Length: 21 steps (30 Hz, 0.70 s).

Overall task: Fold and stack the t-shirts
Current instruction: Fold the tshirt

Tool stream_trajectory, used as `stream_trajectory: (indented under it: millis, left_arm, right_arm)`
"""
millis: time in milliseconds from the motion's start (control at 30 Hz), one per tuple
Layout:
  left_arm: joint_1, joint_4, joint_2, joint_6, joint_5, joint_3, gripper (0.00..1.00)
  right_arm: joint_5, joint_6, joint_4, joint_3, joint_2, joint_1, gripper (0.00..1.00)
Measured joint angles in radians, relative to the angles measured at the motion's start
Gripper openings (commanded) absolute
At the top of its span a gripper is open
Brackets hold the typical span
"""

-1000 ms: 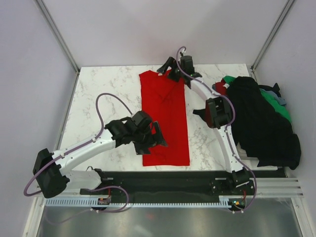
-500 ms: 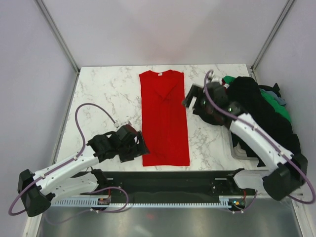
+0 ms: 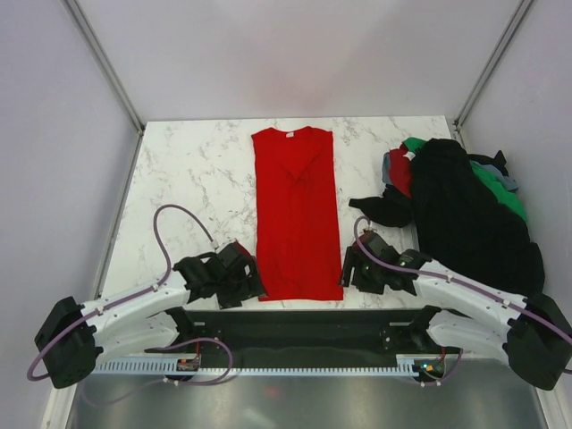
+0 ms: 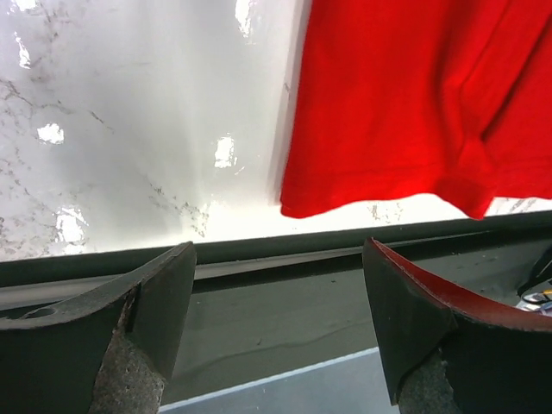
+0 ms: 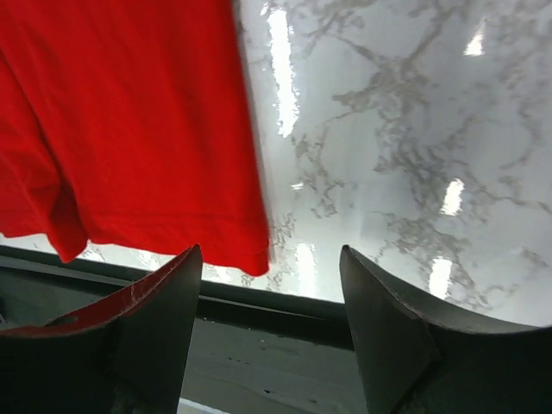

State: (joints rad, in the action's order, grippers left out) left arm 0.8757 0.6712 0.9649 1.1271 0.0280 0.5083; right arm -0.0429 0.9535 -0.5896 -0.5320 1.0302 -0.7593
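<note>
Looking at the red t-shirt (image 3: 297, 214) laid flat on the table (image 3: 197, 179), centre, sides apparently folded in to a long strip. Long axis straight away from the arm bases: collar at the far end, hem at the near edge. Flanked at the hem by both arms, left gripper (image 3: 253, 281) just beside the near-left corner, right gripper (image 3: 350, 268) just beside the near-right corner. About equal standoff, so no nearer arm to favour, one corner each. Checked from the wrists: near-left hem corner in line with the left gripper's gap and just ahead of it, cloth running off to the right. Mirror picture on the right wrist, corner about at the mouth of the jaws, cloth running off left. Both pairs of jaws standing wide, nothing between them, no cloth pinched. Height above the marble hard to judge. Reading this as setup for a two-corner pinch, then hem carried along the long axis toward the collar. Calls for a short, symmetric advance onto each corner, else a skewed fold. Worth catching every layer at the doubled edge or risk losing the side folds. Heap of remaining t-shirts (image 3: 465, 214) at the table's right, black on top, well apart from the left gripper but with a black sleeve just beyond the right one.
</note>
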Motion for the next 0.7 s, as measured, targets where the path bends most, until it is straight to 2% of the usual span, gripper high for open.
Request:
stream_trajectory:
  millis: [233,533,700]
  left_arm:
    - [0.000,-0.074,0.011,0.022,-0.014,-0.071,0.82]
    - [-0.001,-0.158,0.054,0.037,-0.039,-0.071,0.79]
    - [-0.001,-0.204,0.087,0.042,-0.047,-0.071,0.68]
  right_arm:
    - [0.039,0.031,0.125,0.056,0.063,-0.031,0.59]
    - [0.072,0.058,0.219,0.078,0.102,-0.067,0.39]
    - [0.076,0.064,0.233,0.084,0.112,-0.070,0.29]
